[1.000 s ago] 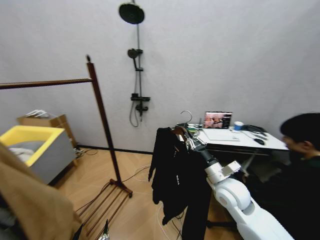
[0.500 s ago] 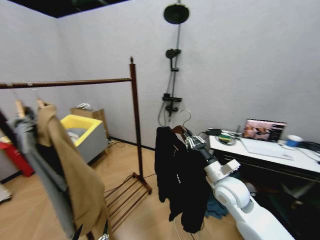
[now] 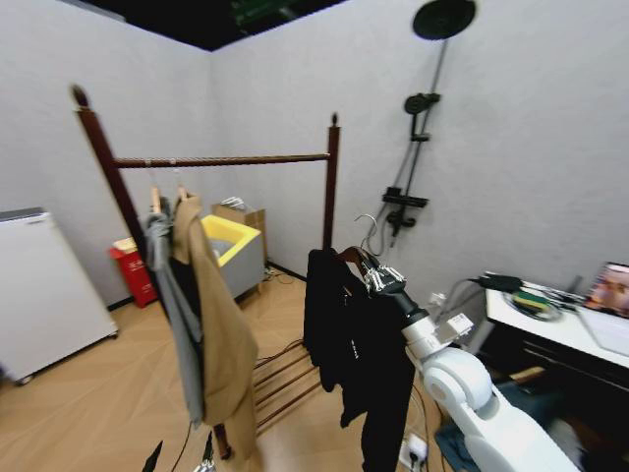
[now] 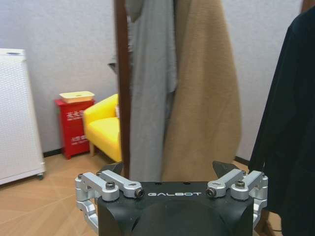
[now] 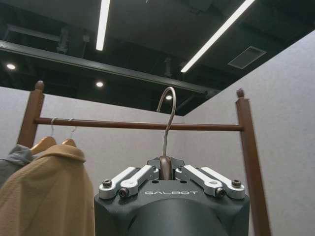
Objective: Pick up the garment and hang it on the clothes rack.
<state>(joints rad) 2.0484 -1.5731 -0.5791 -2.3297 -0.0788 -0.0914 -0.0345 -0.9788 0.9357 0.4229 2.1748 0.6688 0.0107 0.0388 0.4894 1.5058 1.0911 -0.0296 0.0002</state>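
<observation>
The garment [image 3: 346,339], a long black coat on a wooden hanger, hangs from my right gripper [image 3: 378,278] at mid-height, right of centre in the head view. In the right wrist view that gripper [image 5: 166,169] is shut on the hanger's neck, and the metal hook [image 5: 169,120] rises above it. The clothes rack [image 3: 221,160] stands to the left of the garment, apart from it, with its top bar [image 5: 138,125] higher than the hook. My left gripper [image 4: 170,171] is held low and open with nothing in it, facing the rack post [image 4: 121,83].
A grey jacket [image 3: 165,285] and a tan coat [image 3: 224,339] hang at the rack's left end. Behind the rack are a yellow armchair [image 3: 231,241] and a red box [image 3: 133,270]. A white cabinet [image 3: 49,285] stands far left, a desk [image 3: 555,324] right, and a shower fixture [image 3: 418,147] on the wall.
The camera has turned left: the whole rack and the white cabinet have come into view and the desk has slid to the right edge. The right gripper still holds the garment.
</observation>
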